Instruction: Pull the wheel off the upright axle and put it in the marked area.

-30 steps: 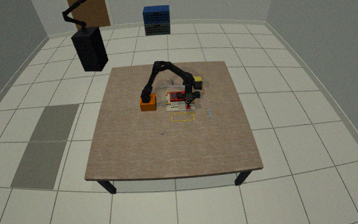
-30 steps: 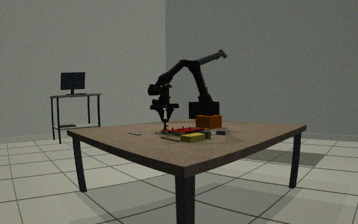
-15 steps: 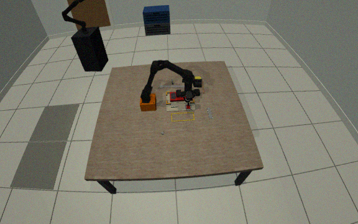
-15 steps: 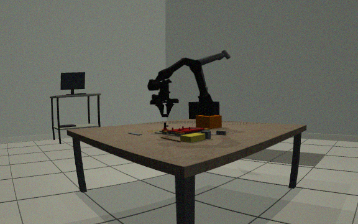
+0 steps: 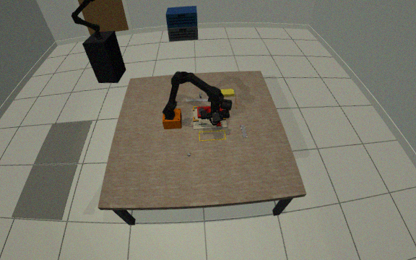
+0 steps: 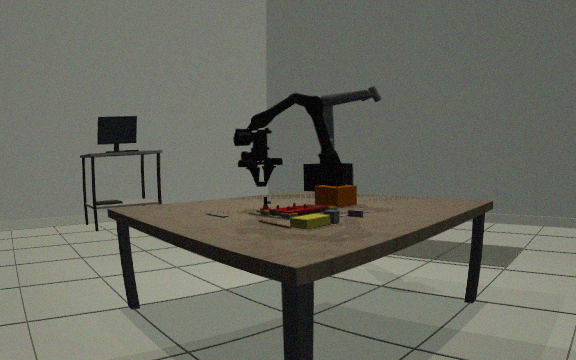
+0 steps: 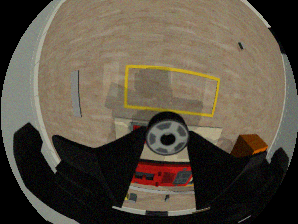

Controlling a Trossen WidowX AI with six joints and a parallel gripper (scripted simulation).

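Observation:
My gripper [image 5: 216, 122] [image 6: 262, 184] [image 7: 166, 132] is shut on the wheel [image 7: 154, 138], a black tyre with a grey spoked rim and a dark centre hole. In the exterior view the fingertips hang above the dark upright axle [image 6: 266, 204], with a gap between them, so the wheel is off the axle. The axle rises from a small red base beside the red model [image 5: 203, 109] [image 6: 300, 209] [image 7: 156, 173], which lies on a cream board [image 5: 198, 127] [image 7: 206, 136]. The marked area, a yellow outline [image 5: 212, 140] [image 7: 126, 86], lies on the table just beyond the board. The wheel is in the air, not above the outline's middle.
An orange box [image 5: 172, 124] [image 6: 335, 196] [image 7: 248, 144] stands at the arm's base. A yellow block [image 5: 227, 92] [image 6: 310, 221] lies behind the board. A thin grey strip [image 5: 243, 131] [image 6: 217, 215] [image 7: 76, 94] and a small dark piece [image 5: 188, 154] [image 7: 240, 45] lie farther from the outline.

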